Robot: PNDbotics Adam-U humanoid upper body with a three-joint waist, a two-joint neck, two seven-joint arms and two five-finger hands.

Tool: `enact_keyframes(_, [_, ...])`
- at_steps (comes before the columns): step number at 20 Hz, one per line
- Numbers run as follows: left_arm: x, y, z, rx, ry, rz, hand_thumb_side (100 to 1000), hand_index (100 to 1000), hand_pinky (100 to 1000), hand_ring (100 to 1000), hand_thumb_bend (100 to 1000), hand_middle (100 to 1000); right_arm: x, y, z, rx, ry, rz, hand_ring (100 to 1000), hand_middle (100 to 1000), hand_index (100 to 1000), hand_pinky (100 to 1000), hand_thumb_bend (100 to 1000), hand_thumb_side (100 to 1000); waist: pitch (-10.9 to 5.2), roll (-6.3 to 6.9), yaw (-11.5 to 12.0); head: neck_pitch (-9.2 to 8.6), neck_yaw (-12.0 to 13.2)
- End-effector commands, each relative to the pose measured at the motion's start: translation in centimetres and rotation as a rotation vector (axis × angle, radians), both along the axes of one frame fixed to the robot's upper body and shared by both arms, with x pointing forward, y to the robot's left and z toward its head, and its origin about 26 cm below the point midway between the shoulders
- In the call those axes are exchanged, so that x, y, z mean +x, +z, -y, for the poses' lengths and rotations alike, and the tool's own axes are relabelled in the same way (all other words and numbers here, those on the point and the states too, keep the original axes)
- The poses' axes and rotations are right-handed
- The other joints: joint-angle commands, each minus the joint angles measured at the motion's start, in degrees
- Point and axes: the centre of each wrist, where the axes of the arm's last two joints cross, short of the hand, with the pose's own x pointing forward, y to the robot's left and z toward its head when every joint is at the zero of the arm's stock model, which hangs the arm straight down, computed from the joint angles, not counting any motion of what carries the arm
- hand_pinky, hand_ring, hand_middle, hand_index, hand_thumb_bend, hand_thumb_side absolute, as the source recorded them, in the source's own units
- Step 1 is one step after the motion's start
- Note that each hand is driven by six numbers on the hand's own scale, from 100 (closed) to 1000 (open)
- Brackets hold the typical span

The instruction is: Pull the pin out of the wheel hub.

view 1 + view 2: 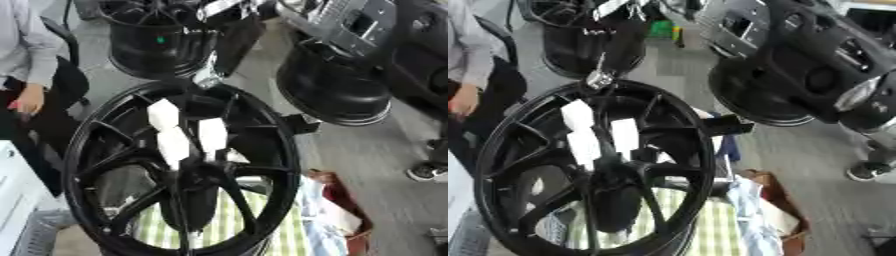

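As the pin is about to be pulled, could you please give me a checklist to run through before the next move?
1. Hand at the centre of the wheel hub: no, it is at the wheel's upper rim.
2. Pin located: cannot tell, nothing at the centre reads as a pin.
3. Fingers closed on the pin: cannot tell.
4. Hub upright: ok; a black stand shows beneath it.
5. Neighbouring wheels clear of the hub: ok, they stand apart behind it.
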Motion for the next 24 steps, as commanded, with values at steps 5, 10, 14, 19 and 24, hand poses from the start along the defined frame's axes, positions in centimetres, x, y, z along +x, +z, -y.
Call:
enact_keyframes(5, [0.0,0.8,-0.1,0.026,-0.008,0.015,534,821,822,841,505,756,0.3,-0.5,0.5,-0.082,-0.132,-0.12,877,834,887,840,459,332,-0.39,0.47,0.15,0.29,0.1])
enact_keyframes(10, [0.0,0.8,0.0,0.026,-0.01,0.017,534,821,822,842,504,757,0.7,-1.6,0.5,-0.089,-0.149,-0.161,877,834,884,838,467,310,-0.24,0.53,0.24,0.29,0.0])
enact_keyframes(14, [0.0,0.8,0.0,0.023,-0.011,0.016,535,821,822,842,503,757,0.9,-2.2,0.5,-0.09,-0.154,-0.192,876,834,883,836,474,302,-0.12,0.56,0.27,0.29,-0.14])
enact_keyframes(19, [0.1,0.7,0.0,0.02,-0.011,0.011,536,821,823,843,499,757,0.8,-2.3,0.5,-0.077,-0.138,-0.217,875,837,885,831,488,301,-0.02,0.57,0.17,0.29,-0.16])
enact_keyframes(24, [0.1,0.7,0.0,0.019,-0.011,0.011,536,821,823,843,498,758,0.7,-2.2,0.7,-0.065,-0.121,-0.239,874,839,885,829,498,307,0.0,0.55,0.05,0.29,-0.11])
